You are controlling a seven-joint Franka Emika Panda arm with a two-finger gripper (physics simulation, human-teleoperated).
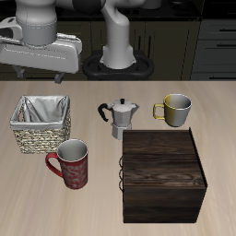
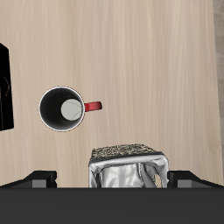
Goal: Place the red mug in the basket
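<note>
The red mug point(image 1: 72, 165) stands upright on the table point(image 1: 37, 207), near the front edge, its handle turned away from the wooden box point(image 1: 164, 175) beside it. The basket point(image 1: 41, 123) sits just behind the mug, farther from the front edge, apart from it. A moka pot point(image 1: 121, 118) and an olive mug point(image 1: 175, 109) stand behind the box. The gripper point(image 1: 37, 57) hangs above the basket, holding nothing; its fingers are spread wide. From the wrist view, the mug point(image 2: 61, 108) and basket point(image 2: 128, 167) lie below.
</note>
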